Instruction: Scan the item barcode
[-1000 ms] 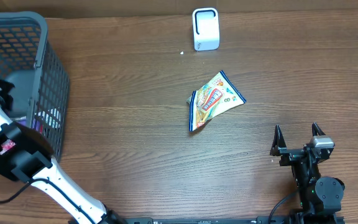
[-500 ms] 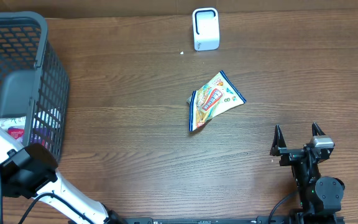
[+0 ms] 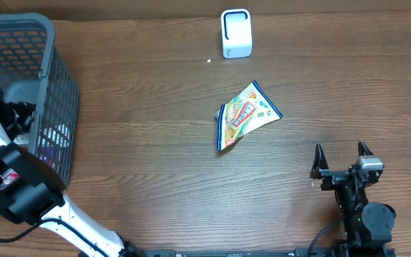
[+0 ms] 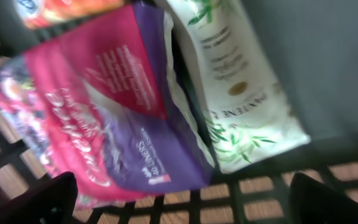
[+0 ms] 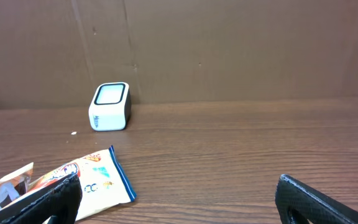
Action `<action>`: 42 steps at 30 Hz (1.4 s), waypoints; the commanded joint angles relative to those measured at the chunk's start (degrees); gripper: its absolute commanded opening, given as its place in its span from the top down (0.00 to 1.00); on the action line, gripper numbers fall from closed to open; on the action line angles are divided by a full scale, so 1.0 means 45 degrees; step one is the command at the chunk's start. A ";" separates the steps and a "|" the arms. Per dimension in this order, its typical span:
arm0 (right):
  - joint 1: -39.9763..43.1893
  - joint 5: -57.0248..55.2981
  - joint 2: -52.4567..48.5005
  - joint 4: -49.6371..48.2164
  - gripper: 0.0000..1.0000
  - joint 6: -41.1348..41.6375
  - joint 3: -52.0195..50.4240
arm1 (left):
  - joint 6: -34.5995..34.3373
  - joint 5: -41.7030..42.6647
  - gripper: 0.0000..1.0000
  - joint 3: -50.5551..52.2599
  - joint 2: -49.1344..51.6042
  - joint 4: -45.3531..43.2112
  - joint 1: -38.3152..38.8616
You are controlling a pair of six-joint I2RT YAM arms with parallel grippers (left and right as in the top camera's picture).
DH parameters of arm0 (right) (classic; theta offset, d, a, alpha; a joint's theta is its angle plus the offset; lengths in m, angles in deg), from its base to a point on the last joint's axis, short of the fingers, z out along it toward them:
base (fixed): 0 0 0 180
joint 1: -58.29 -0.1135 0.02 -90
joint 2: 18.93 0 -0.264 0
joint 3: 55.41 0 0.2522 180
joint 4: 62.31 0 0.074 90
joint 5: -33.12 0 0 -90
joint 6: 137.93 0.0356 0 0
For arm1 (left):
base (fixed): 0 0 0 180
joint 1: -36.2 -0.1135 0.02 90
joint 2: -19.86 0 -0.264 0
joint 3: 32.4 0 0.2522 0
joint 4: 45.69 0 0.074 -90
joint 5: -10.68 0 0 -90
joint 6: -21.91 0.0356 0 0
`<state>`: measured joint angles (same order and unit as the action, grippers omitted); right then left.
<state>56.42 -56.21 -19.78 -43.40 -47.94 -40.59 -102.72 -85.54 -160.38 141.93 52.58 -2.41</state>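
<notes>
Where the overhead camera looks down, snack packet (image 3: pixel 247 116): lies flat on the wooden table (image 3: pixel 155 164), about mid-table, touched by neither arm.
Scanner (image 3: pixel 235 33): small white box at the table's far edge, beyond the packet and apart from it.
Basket (image 3: pixel 63 93): grey mesh, at the left edge; the left arm (image 3: pixel 20 189) reaches over its rim and down inside.
Right gripper (image 3: pixel 341 148): near the front edge on the right, well apart from the packet, fingers spread, nothing between them.
Left wrist, left gripper (image 4: pixel 182 186): jaws stand wide, a dark fingertip in each lower corner, the gap empty, over the basket's grid side wall.
Left wrist, basket contents: a pink and purple pack (image 4: pixel 117 112) lies against a white pouch (image 4: pixel 235 87) with green leaf print; both blurred.
Right wrist, fingers (image 5: pixel 42 199): far apart at the lower corners, holding nothing.
Right wrist, packet and scanner: packet low in the view beside one fingertip; scanner upright farther back, before a brown cardboard wall (image 5: pixel 229 50).
</notes>
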 commanded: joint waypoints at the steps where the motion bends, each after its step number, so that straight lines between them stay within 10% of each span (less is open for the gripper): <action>1: 0.0073 0.0005 0.0151 -0.0078 0.00 -0.0058 -0.0136 | -0.0262 -0.0083 0.00 0.1224 0.0058 -0.0651 0.0029; 13: 0.0073 0.0005 0.0151 -0.0078 0.00 -0.0058 -0.0136 | -0.0306 -0.1443 0.10 0.3721 0.0068 -0.2589 0.0000; 21: 0.0073 0.0005 0.0151 -0.0078 0.00 -0.0058 -0.0136 | -0.0282 -0.1418 0.96 0.3925 0.0063 -0.2798 0.0000; 42: 0.0073 0.0005 0.0151 -0.0078 0.00 -0.0053 -0.0136 | 0.1758 0.0389 0.96 -0.2671 -0.0083 0.0408 0.0005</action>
<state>56.44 -56.21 -19.78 -43.34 -47.94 -40.59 -99.99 -87.90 -167.20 142.12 54.07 -2.26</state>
